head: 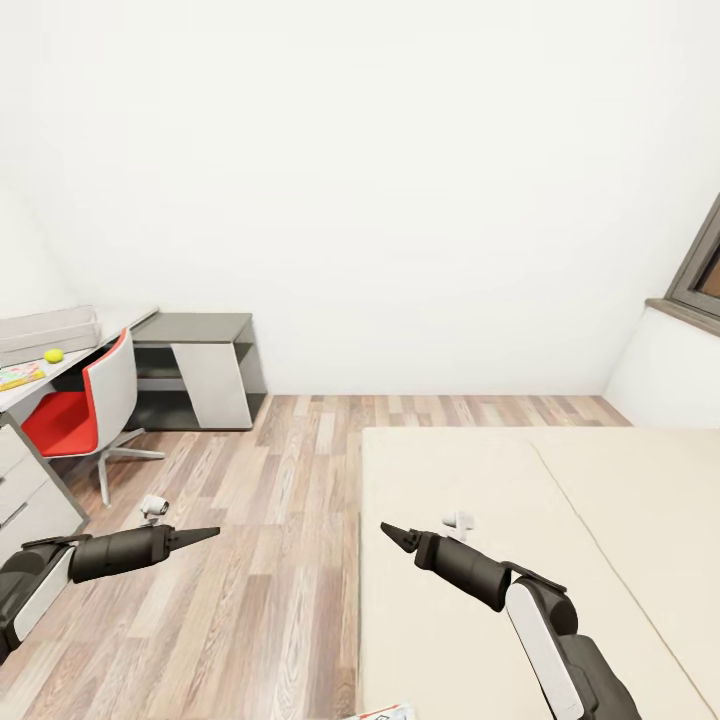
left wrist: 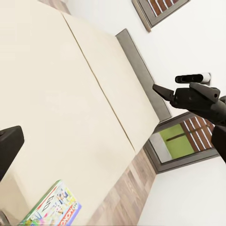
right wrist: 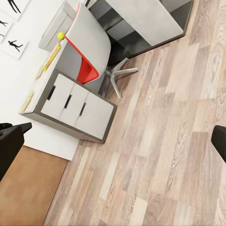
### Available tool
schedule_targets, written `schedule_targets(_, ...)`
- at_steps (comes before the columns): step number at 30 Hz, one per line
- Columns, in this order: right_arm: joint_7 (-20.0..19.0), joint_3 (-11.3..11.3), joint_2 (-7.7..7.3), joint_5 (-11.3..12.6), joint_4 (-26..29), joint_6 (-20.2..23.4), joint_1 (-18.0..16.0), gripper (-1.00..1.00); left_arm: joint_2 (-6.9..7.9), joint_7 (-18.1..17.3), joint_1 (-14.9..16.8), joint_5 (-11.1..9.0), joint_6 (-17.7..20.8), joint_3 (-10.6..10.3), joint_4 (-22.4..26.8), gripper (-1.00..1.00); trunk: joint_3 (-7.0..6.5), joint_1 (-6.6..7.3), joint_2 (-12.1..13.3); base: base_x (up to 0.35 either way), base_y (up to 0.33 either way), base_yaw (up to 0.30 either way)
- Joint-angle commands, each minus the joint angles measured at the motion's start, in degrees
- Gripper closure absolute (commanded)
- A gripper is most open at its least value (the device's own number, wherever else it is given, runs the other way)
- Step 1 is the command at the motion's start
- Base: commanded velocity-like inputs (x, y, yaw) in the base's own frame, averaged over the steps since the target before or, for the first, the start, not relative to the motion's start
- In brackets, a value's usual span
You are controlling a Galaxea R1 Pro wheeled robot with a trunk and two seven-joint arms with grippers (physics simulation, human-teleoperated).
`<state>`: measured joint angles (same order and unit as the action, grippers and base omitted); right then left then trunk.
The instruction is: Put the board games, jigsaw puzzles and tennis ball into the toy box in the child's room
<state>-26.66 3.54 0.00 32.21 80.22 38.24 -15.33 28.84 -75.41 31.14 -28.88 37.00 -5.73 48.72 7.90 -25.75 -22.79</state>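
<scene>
The robot faces the room with both arms out and empty: the left gripper (head: 205, 535) is wide open over the floor, the right gripper (head: 392, 533) likewise over the bed (head: 560, 520). A board game (left wrist: 54, 207) lies on the near bed, its edge reading "MONOPOLY" in part. Far left, the ball (head: 53, 355) and toy box (head: 45, 333) sit on the table (head: 120, 330). The game lies below the arms, so a blind reach could shove it off the mattress.
</scene>
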Motion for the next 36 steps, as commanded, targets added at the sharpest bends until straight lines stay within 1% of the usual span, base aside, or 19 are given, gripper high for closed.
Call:
schedule_targets(1, 0.03, -0.02, 0.00, 0.22, 0.05, 0.34, -0.05, -1.00, 0.08, 0.00, 0.06, -0.48, 0.60, -0.24, -0.03, -1.00, 0.13, -0.04, -0.13, 0.000, 0.213, 0.000)
schedule_targets(36, 0.03, -0.02, 0.07, 0.22, -0.36, 0.34, -0.05, -1.00, 0.16, -0.09, 0.06, -0.48, 0.71, -0.24, -0.03, -1.00, 0.13, -0.04, -0.13, 0.000, 0.256, 0.000)
